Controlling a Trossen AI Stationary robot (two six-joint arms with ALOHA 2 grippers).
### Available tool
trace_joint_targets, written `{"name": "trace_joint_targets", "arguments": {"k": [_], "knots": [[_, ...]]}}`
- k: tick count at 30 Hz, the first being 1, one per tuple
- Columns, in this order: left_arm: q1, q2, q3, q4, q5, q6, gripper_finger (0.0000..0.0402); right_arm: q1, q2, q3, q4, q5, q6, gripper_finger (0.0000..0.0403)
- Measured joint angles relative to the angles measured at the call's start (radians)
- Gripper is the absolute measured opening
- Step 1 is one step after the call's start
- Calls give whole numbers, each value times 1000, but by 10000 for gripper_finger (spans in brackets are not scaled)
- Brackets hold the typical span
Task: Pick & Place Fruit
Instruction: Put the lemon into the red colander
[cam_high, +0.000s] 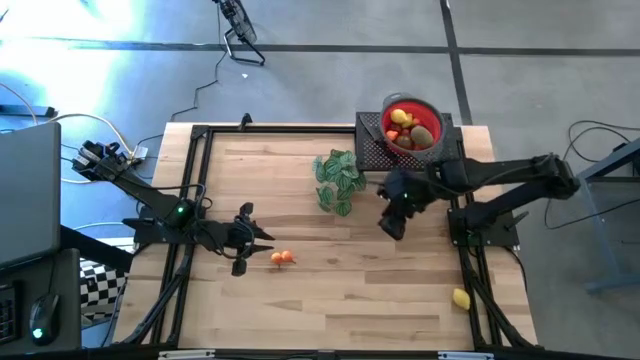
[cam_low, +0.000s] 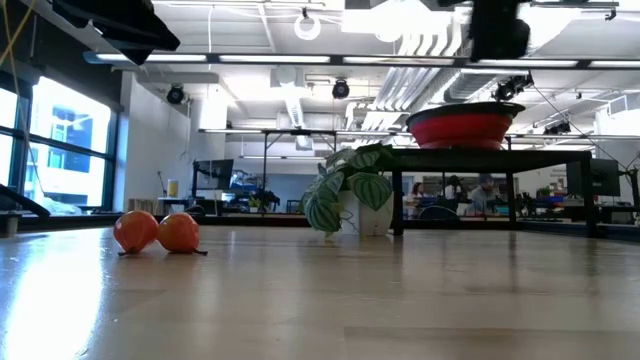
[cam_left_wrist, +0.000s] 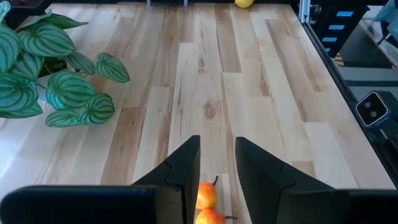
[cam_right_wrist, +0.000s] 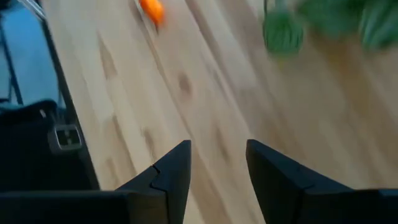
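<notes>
Two orange fruits (cam_high: 283, 258) lie on the table (cam_high: 350, 290) just before the left gripper (cam_high: 262, 241), its fingers spread. The right gripper (cam_high: 390, 228), parted and empty, hangs near the plant (cam_high: 338, 178).

Plant (cam_high: 337, 180) crowds bowl (cam_high: 412, 123) approach; table (cam_high: 350, 300) centre open.

A light wooden plank table (cam_high: 330, 300) with a black frame carries two orange fruits (cam_high: 283, 258) touching each other left of centre, a yellow lemon (cam_high: 460, 298) at the near right edge, and a green leafy plant (cam_high: 338, 178) toward the far middle
</notes>
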Motion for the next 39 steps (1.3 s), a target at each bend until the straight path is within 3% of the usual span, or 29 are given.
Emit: {"name": "trace_joint_targets", "arguments": {"k": [4, 13, 22, 31, 39], "knots": [[0, 0, 0, -1, 0, 0, 99, 79, 0, 0, -86, 8, 119, 148], [0, 0, 0, -7, 0, 0, 99, 223, 0, 0, -196, 158, 439, 148], [0, 0, 0, -7, 0, 0, 99, 319, 74, 0, -344, 182, 748, 148], [0, 0, 0, -7, 0, 0, 99, 403, 242, 0, -390, 28, 830, 148], [0, 0, 0, -7, 0, 0, 99, 519, 342, 0, -393, -125, 1009, 147]]}}
